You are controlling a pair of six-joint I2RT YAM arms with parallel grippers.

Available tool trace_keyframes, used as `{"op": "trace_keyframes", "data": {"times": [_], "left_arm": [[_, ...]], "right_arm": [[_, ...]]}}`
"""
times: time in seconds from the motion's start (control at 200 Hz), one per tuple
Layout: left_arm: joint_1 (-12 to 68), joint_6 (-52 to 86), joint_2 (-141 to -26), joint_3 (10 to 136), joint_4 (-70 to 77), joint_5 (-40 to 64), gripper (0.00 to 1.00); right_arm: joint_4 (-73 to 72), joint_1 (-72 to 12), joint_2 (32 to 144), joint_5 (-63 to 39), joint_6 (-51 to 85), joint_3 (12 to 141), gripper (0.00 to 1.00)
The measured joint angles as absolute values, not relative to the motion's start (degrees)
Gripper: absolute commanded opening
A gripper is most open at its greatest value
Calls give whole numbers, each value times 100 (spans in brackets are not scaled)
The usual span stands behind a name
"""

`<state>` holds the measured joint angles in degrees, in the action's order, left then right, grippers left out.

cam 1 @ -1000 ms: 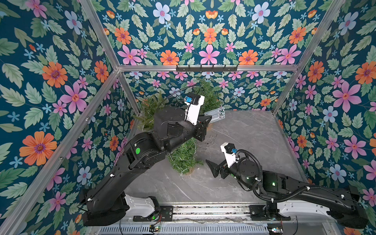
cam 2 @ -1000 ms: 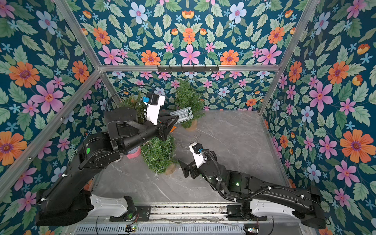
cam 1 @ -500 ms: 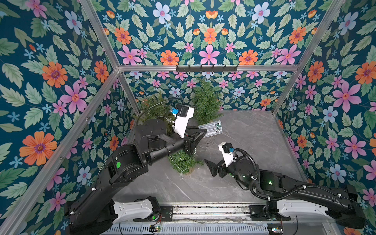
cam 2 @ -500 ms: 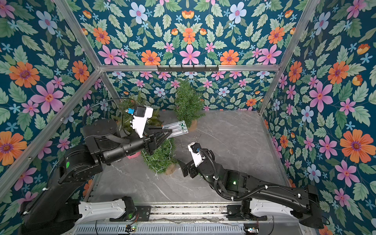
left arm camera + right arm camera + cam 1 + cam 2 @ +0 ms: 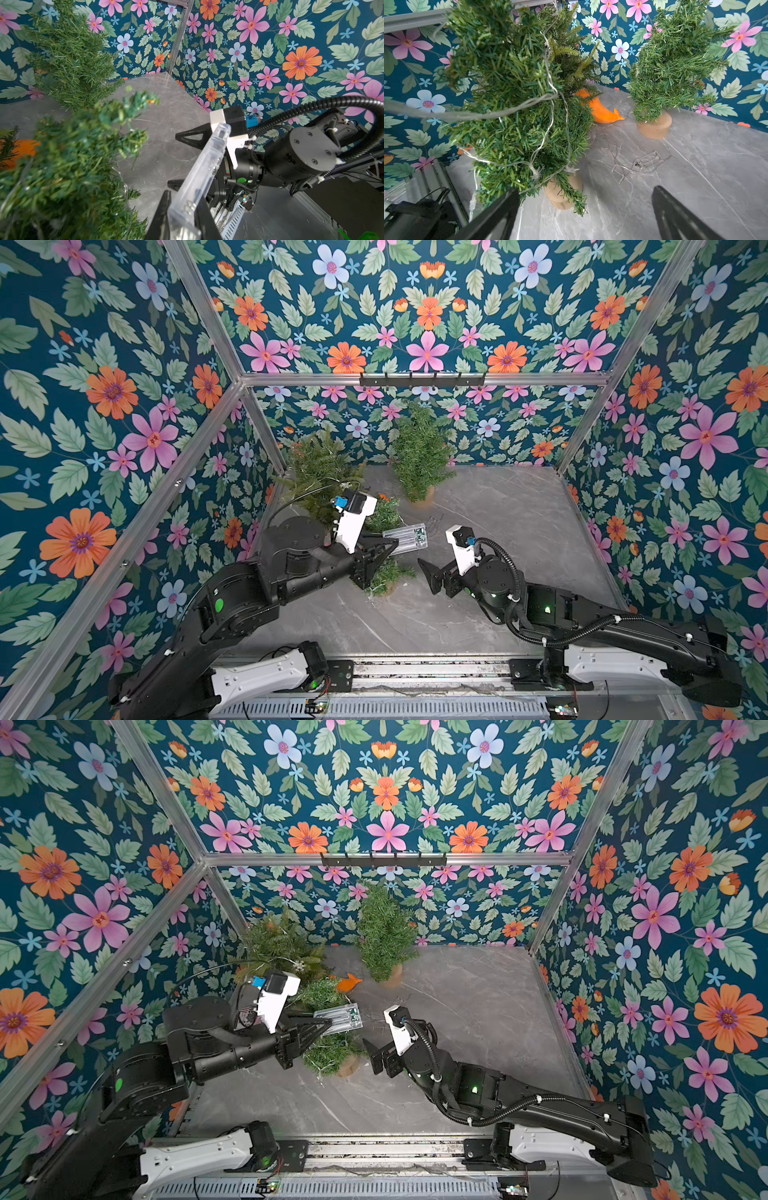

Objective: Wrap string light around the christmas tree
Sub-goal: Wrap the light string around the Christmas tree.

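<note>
A robotics lab test cell: aluminium frame bars [image 5: 291,379] hold floral-printed wall panels [image 5: 124,406] around a grey marble-look worktop [image 5: 498,522]. A left arm [image 5: 249,601] and a right arm [image 5: 648,639] are mounted on a metal rail [image 5: 428,672] along its near edge, beside slotted cable ducting [image 5: 415,709].

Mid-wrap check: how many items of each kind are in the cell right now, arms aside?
Christmas trees: 3 (front tree, back-left tree, back-centre tree)
Clear battery box: 1 (held battery box)
Orange toy: 1
Total: 5
</note>
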<state>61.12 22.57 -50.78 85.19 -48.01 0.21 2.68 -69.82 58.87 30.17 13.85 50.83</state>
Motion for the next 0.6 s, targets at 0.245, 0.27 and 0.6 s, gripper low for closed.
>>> {"op": "trace_keyframes", "data": {"times": [0.245, 0.27, 0.6], "left_arm": [[6110, 2539, -4528, 8154, -5004, -373, 0], [6110, 2550, -4471, 8123, -5011, -412, 0], [6106, 2832, -3758, 7824, -5487, -1323, 0]], "right_arm": [[261, -6969, 5931, 2952, 1452, 5159, 100], [239, -6969, 5931, 2908, 1452, 5159, 100], [-14, -6969, 5931, 2587, 1282, 5142, 100]]}}
